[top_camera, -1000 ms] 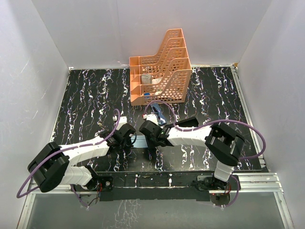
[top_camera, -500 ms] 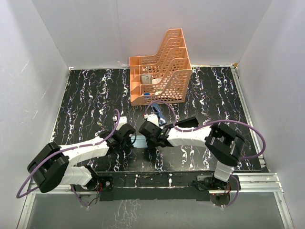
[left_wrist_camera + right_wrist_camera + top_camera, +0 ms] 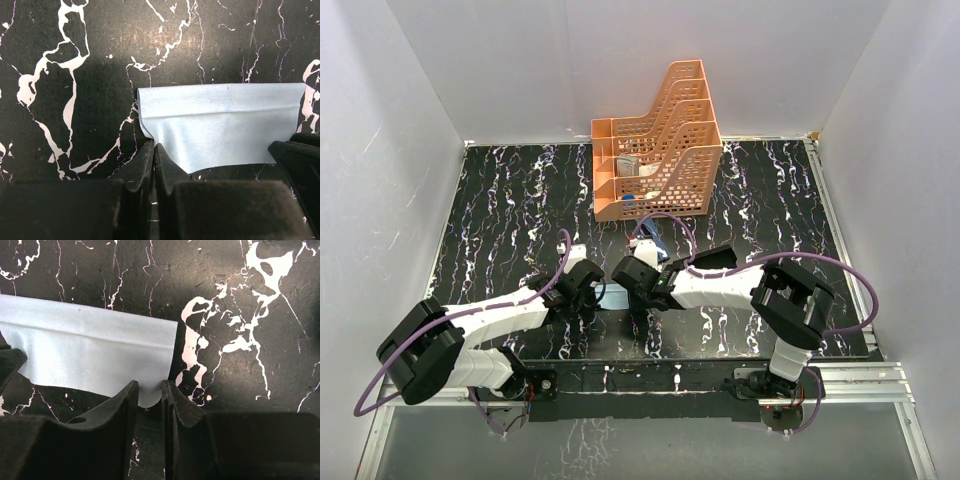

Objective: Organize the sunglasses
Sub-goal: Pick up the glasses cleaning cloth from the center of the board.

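Corners of the cloth [image 3: 220, 125] sat between the fingers, one per hand: the left hand [image 3: 153, 147] clamped tight on the seven o'clock corner, the right hand [image 3: 150, 390] narrow on the five o'clock one, probably to fold it evenly. The sunglasses [image 3: 646, 242] lay on the tabletop [image 3: 500, 220] at twelve o'clock, just beyond.

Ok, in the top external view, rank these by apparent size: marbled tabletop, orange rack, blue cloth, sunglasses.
1. marbled tabletop
2. orange rack
3. blue cloth and sunglasses: both mostly hidden here, so I won't rank them against each other.
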Robot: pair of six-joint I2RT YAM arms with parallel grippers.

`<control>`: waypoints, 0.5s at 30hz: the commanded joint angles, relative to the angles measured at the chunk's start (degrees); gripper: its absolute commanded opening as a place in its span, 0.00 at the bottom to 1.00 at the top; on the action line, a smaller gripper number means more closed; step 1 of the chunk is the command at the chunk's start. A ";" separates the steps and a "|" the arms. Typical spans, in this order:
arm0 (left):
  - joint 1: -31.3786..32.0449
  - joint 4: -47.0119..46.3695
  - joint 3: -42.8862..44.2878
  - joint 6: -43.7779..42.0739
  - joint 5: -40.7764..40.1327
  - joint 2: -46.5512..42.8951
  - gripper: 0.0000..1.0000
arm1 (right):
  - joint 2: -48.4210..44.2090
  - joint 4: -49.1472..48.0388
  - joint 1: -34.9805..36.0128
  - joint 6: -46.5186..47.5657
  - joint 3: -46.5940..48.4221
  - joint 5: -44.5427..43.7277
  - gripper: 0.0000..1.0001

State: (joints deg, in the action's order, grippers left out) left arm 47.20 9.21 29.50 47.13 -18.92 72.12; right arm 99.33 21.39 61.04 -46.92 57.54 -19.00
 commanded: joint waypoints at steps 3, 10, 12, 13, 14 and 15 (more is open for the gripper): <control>0.45 2.23 -1.79 0.08 4.50 -0.02 0.00 | -1.53 4.24 0.75 -3.76 -1.65 -1.62 0.24; 0.40 2.37 -1.73 -0.19 4.48 -0.05 0.00 | -3.19 5.38 0.75 -3.62 -1.58 -2.96 0.24; 0.43 2.30 -1.79 -0.12 4.42 -0.05 0.00 | -2.69 5.42 0.75 -3.56 -1.38 -2.86 0.24; 0.44 2.29 -1.77 -0.16 4.44 -0.05 0.00 | -2.41 5.28 0.75 -3.55 -1.38 -2.72 0.24; 0.41 2.30 -1.74 -0.16 4.44 -0.05 0.00 | -2.27 4.97 0.75 -3.60 -1.56 -2.65 0.24; 0.36 2.30 -1.72 -0.12 4.50 -0.09 0.00 | -1.98 4.64 0.75 -3.63 -1.66 -2.42 0.24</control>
State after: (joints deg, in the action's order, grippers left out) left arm 47.20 8.80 29.39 46.94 -18.41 72.12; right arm 97.60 24.53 61.49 -49.84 56.36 -20.27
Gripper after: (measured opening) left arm 0.007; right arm 0.241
